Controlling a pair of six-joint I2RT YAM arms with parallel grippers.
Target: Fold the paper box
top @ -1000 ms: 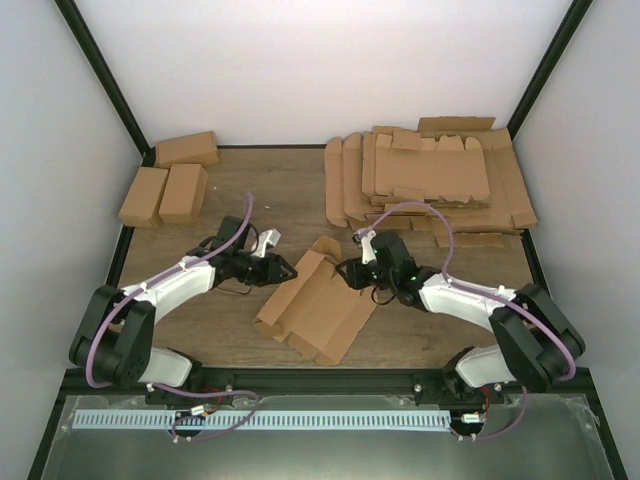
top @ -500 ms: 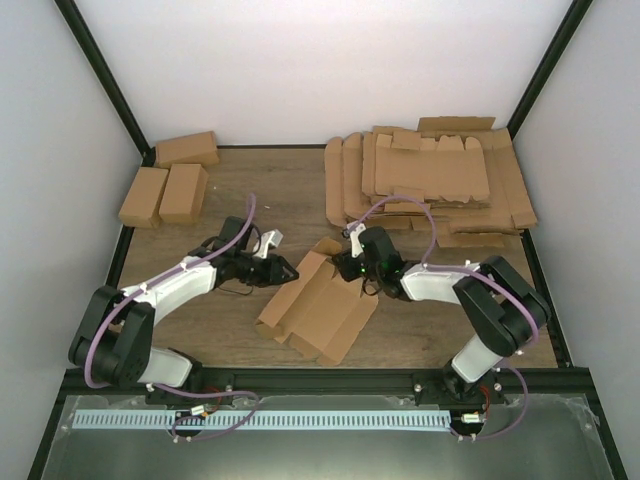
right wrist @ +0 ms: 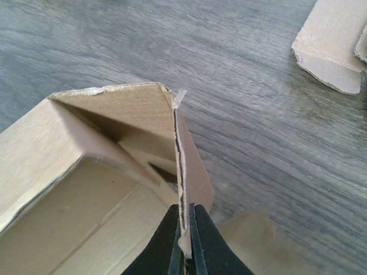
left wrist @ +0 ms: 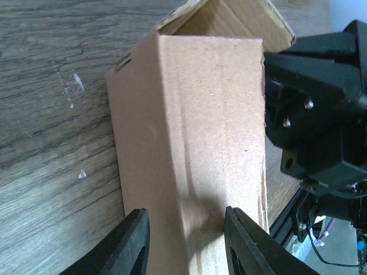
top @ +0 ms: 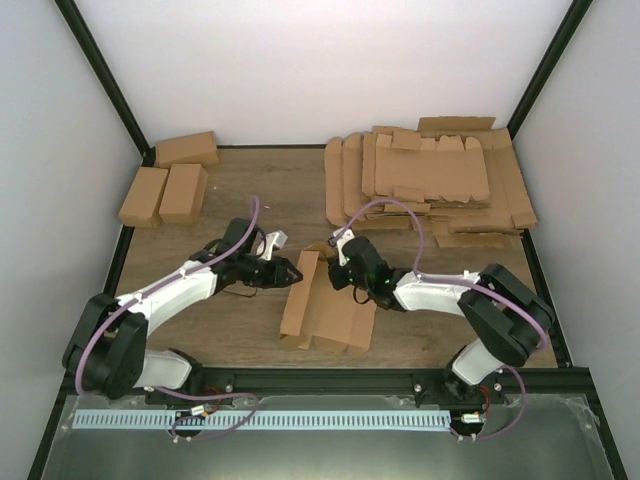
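The paper box (top: 325,305) is a brown cardboard sheet, partly folded, lying at the table's middle with its left wall raised. My left gripper (top: 293,270) is open at that wall's far end; in the left wrist view its fingers (left wrist: 135,243) straddle the wall's outer face (left wrist: 195,126), apart from it. My right gripper (top: 340,270) is shut on the edge of an upright flap (right wrist: 182,172) at the box's far end. The box's open inside (right wrist: 86,217) shows to the left of that flap.
A big stack of flat cardboard blanks (top: 430,180) lies at the back right; one blank's corner shows in the right wrist view (right wrist: 335,40). Three folded cartons (top: 170,185) sit at the back left. The black frame rail (top: 320,380) runs along the near edge.
The box has turned and its left wall still stands up. My right gripper has moved left along the box's far end and shut on the flap. My left gripper has shifted slightly right.
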